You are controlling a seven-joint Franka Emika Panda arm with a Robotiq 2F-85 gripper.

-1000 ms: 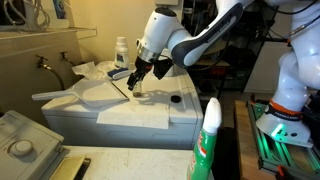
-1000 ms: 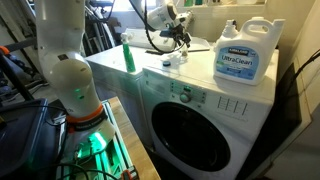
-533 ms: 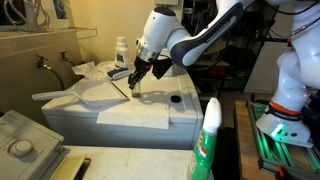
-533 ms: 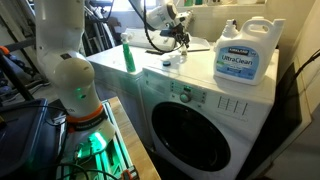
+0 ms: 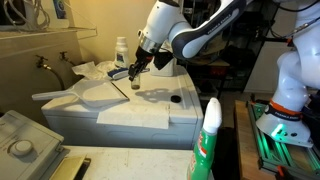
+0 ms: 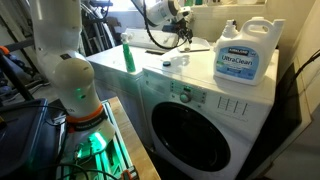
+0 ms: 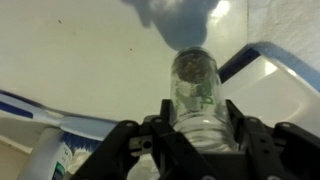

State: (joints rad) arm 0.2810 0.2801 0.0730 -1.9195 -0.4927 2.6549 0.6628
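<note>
The end effector grips a small clear bottle, seen at the centre of the wrist view. In an exterior view it hangs left of centre, clear above the white counter. Grasp and lift look done; the bottle is not yet set down.

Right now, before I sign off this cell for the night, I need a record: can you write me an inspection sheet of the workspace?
Surface: white washing-machine top, mostly bare around the arm.
Job's things: small clear glass jar, gripped, apparently lifted off the top.
Clutter: white detergent jug with a blue label; green plastic bottle; crumpled white cloth.
Grippers: tool shut on the jar.
Cables: black cable looping under the arm.
Surroundings: white robot pedestal glowing green beside the washer.
</note>
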